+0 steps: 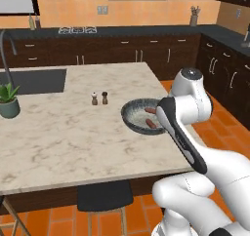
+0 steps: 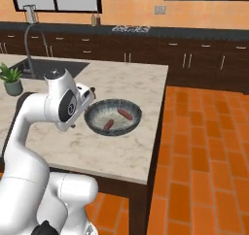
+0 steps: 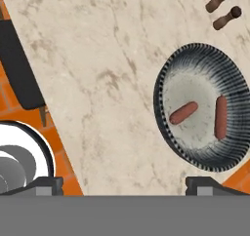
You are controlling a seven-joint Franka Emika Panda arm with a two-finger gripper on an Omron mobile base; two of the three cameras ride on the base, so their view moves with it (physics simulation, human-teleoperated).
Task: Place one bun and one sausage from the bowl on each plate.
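Tool [image 3: 124,184] first: we see its two dark fingertips [image 3: 46,184] spread as wide as they go, nothing between them, hanging above the marble tabletop [image 1: 63,137] with the bowl off to one side of it.

Moving left to right across the left base view, we find a potted plant [image 1: 8,101] near the tabletop's left edge, with the dark sink [image 1: 34,81] just behind it. Nearer the middle stand two small shakers, the white-capped shaker [image 1: 94,99] and the dark-capped shaker [image 1: 104,98], close together and upright. Right of them, near the tabletop's right edge, sits the bowl [image 1: 133,114], wide, shallow and dark grey with a paler lining, partly hidden by the white arm [image 1: 183,127]. Two sausages lie apart inside it: one sausage [image 3: 184,112] toward the middle, the other sausage [image 3: 220,117] closer to the ribbed wall. We can make out no bun in the bowl.

Below the tabletop's near edge we see a dark stool [image 1: 104,196] on the orange tiled floor [image 2: 204,156].
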